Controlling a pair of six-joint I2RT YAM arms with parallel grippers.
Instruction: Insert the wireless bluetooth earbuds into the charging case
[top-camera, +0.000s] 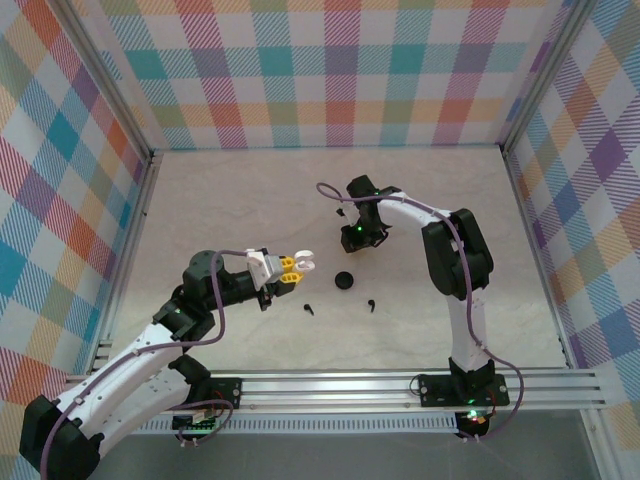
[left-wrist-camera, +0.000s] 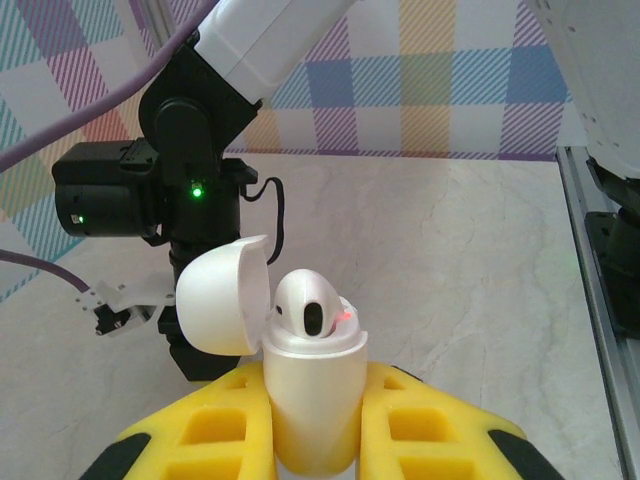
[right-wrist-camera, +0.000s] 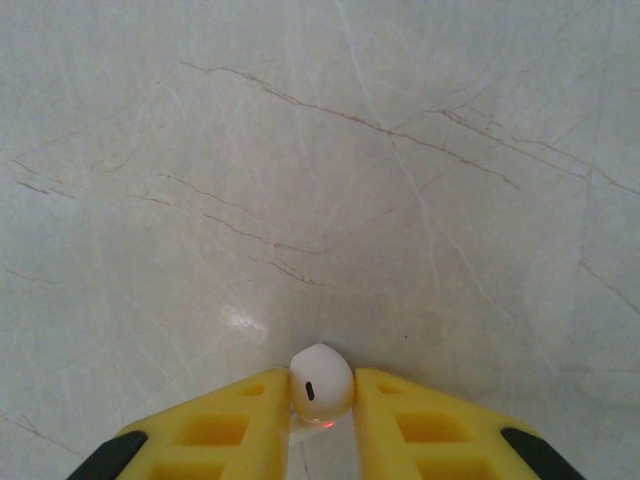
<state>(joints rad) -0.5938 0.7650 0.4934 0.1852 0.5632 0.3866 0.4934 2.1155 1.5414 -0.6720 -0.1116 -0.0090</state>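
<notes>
Pale, marble-veined tabletop (top-camera: 230, 200) with a faint sheen fills the floor of the cell, boxed in by pastel plaid walls (top-camera: 300, 70).

On my left wrist feed, the left gripper (left-wrist-camera: 315, 385) is clamped narrowly on the white charging case (left-wrist-camera: 310, 400), a smooth, glossy rounded capsule standing upright between the ribbed yellow fingers (left-wrist-camera: 410, 425). Its domed lid (left-wrist-camera: 225, 295) is hinged back to the left of the jaws. Poking out of the case mouth, just above the fingertips, is the seated white earbud (left-wrist-camera: 312, 305), bulb-shaped with a dark oval grille, a small red glow beside it.

On my right wrist feed, the right gripper (right-wrist-camera: 322, 380) is part open around the loose white earbud (right-wrist-camera: 320, 385), a glossy egg-like bulb with a tiny dark slot, between both yellow fingers (right-wrist-camera: 230, 430) right at their tips, above bare table.

From overhead I see the left gripper (top-camera: 292, 266) and right gripper (top-camera: 352, 238) near each other. A round black case (top-camera: 345, 280) lies just ahead of the left jaws, and two tiny black earbuds (top-camera: 309, 309) (top-camera: 371, 303) lie on the table nearer the arm bases, apart from both jaws.
</notes>
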